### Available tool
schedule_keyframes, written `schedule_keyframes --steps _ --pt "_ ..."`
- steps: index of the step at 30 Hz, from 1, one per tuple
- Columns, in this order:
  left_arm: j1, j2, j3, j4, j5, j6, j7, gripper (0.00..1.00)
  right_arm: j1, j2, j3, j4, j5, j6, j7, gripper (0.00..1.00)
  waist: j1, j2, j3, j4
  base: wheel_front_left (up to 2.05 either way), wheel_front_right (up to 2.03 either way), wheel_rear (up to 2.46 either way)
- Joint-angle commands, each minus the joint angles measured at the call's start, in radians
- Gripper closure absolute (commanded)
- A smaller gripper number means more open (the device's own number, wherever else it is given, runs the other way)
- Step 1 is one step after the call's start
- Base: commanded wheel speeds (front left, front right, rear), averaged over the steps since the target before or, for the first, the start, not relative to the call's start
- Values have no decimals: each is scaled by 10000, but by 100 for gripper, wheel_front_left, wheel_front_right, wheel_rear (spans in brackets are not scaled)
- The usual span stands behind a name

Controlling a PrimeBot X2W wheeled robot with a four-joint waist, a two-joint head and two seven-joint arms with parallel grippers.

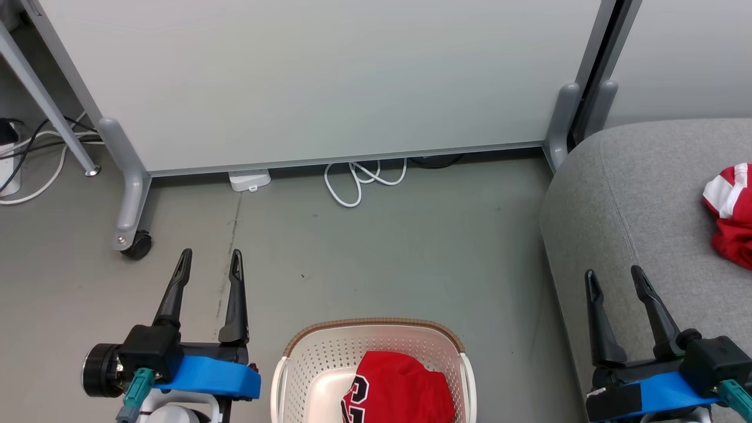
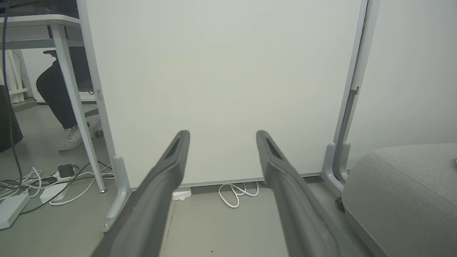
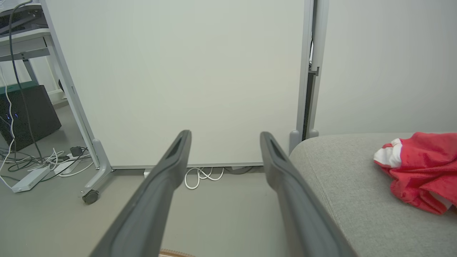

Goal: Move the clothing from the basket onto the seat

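Observation:
A cream basket [image 1: 305,358] with a brown rim stands on the floor at the bottom centre. Inside it lies a red garment [image 1: 405,388] with black-and-white lettering. A second red garment [image 1: 731,217] with white trim rests on the grey seat [image 1: 634,200] at the right, also visible as red garment [image 3: 421,171] on the seat [image 3: 350,185]. My left gripper [image 1: 210,262] hovers open and empty left of the basket, over the floor. My right gripper [image 1: 614,277] is open and empty above the seat's front edge, right of the basket.
A white partition panel [image 1: 317,76] on grey castor feet [image 1: 132,235] closes off the back. White cable loops [image 1: 358,179] and a small white adapter [image 1: 249,179] lie at its base. More cables [image 2: 46,182] and a desk leg [image 2: 75,107] are at the left, where a person's shoe [image 2: 73,139] shows.

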Motion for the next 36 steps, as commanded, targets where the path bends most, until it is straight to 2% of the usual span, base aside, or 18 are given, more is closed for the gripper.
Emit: schedule_keyframes --steps 1,10,18,28,36 --pt "-73 -18 21 27 66 -30 -28 0 36 27 -2 -36 64 5 -5 0 0 -1 34 -22 0 0 0" --pt "-781 -29 -397 593 -80 -169 -28 0 -419 22 -24 -152 -17 5 -5 0 0 -1 551 -251 0 0 0" --pt "-2251 54 -1259 2063 -157 -261 -28 0 -1171 21 -7 -428 -155 5 -5 0 0 -1 1791 -753 0 0 0" --pt "-4157 579 -3347 4439 -783 -235 -28 0 -2233 20 49 -765 -284 5 -5 0 0 -1 3717 -1379 0 0 0" --pt "-5628 646 -5078 6678 -1997 -235 -24 0 -2925 21 67 -1075 -450 5 -5 0 0 -1 5308 -1560 0 0 0"
